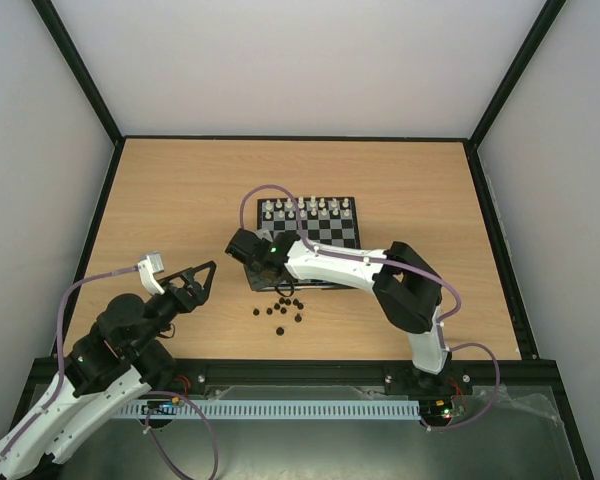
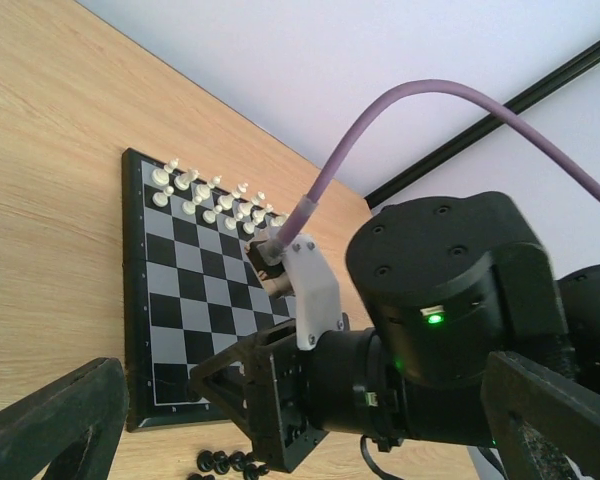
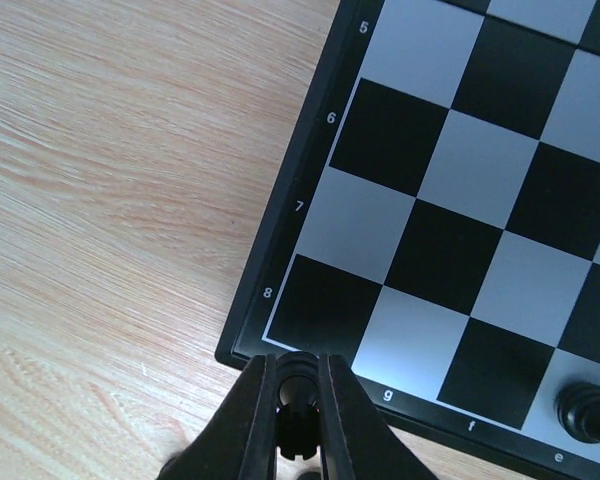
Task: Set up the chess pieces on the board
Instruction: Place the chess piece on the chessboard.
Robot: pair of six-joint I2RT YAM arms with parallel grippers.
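**Stock on the worktop: one black piece in the right tool, the rest loose**

- Board (image 1: 325,232): black and silvery-grey squares, thin black border, lying flat on the wooden worktop (image 1: 180,200) at mid-depth. The edge markings 5 to 8 and g, f, e are legible in the right wrist view.
- White pieces (image 1: 305,210): two rows along the board's far edge, upright.
- Loose black chess pieces (image 1: 283,305): a scatter on the bare wood just in front of the board's near edge, off the board. Their postures are too small to tell.
- Placed black piece (image 3: 585,410): stands alone on a pale square in the board's edge row, near the letter e.
- Right tool (image 3: 298,375): jaws drawn nearly together, clamping a black chess piece (image 3: 298,388) between the tips. It sits over the board's border at the corner by the 8 marking. Whether the piece touches the board cannot be told.
- Left tool (image 1: 209,277): jaws spread wide with nothing between them, above bare wood, well to the left of the board.
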